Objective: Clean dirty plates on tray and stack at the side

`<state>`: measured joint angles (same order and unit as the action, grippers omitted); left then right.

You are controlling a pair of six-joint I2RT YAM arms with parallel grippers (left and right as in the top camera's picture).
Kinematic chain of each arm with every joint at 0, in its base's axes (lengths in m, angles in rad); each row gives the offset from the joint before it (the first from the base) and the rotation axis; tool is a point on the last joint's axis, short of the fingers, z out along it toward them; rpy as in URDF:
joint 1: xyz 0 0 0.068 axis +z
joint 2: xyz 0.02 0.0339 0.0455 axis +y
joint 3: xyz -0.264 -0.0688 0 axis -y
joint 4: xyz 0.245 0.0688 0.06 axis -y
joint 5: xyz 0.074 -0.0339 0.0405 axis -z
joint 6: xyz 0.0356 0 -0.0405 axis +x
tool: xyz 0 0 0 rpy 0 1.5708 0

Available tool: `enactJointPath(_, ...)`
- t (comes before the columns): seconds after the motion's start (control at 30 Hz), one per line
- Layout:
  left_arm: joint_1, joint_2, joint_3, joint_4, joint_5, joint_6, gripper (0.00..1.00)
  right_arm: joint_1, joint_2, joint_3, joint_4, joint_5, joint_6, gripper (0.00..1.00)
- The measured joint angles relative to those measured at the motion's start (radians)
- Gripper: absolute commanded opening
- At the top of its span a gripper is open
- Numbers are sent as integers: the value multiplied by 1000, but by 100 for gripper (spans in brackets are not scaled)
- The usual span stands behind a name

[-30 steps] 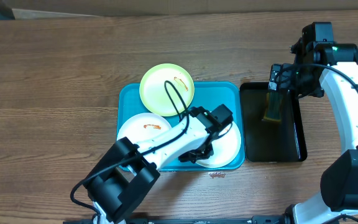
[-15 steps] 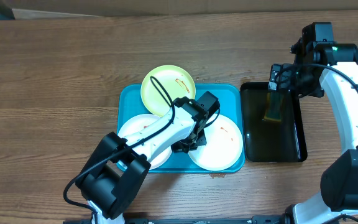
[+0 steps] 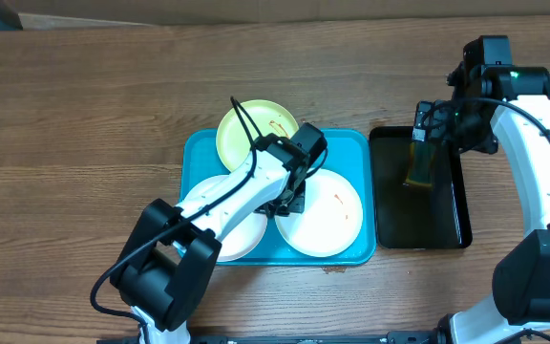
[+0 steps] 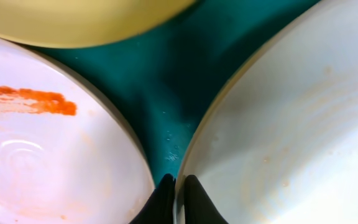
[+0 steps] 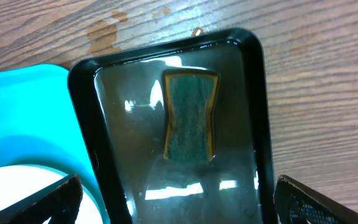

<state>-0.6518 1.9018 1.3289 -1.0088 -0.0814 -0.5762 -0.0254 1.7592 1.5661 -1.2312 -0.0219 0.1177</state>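
Brown wood-grain bench [image 3: 84, 115] carrying two trays side by side.
A large turquoise-blue rectangular plastic tray [image 3: 195, 153] with rounded corners lies flat near the bench's middle. A narrower glossy black rectangular tray [image 3: 461, 215] sits just beside it on the right, long sides parallel. A small reddish mark [image 3: 332, 269] shows on the wood by the turquoise tray's near rim.

A wooden table [image 3: 94, 115] of brown grain spreads on all sides; on its right part lies a narrow black tray [image 3: 465, 205], its glossy bottom catching light; a green sponge [image 3: 418, 164] with yellowish edges rests in its far half; a small reddish mark [image 3: 335, 268] stains the near table edge.
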Motion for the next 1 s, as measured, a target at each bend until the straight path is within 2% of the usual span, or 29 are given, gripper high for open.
enactJointPath(0.17, 6, 0, 0, 3, -6, 19, 20, 0, 0, -89, 76, 5, 63, 100)
enactJointPath(0.37, 4, 0, 1, 8, -6, 31, 35, 0, 2, -277, 264, 8, 89, 80)
enactJointPath(0.43, 4, 0, 1, 13, -6, 31, 40, 0, 2, -328, 318, 9, 93, 77)
enactJointPath(0.57, 4, 0, 1, 16, -6, 30, 42, 0, 3, -399, 401, 11, 97, 72)
enactJointPath(1.0, 4, 0, 1, 50, -5, 30, 44, 0, 4, -564, 599, 11, 99, 72)
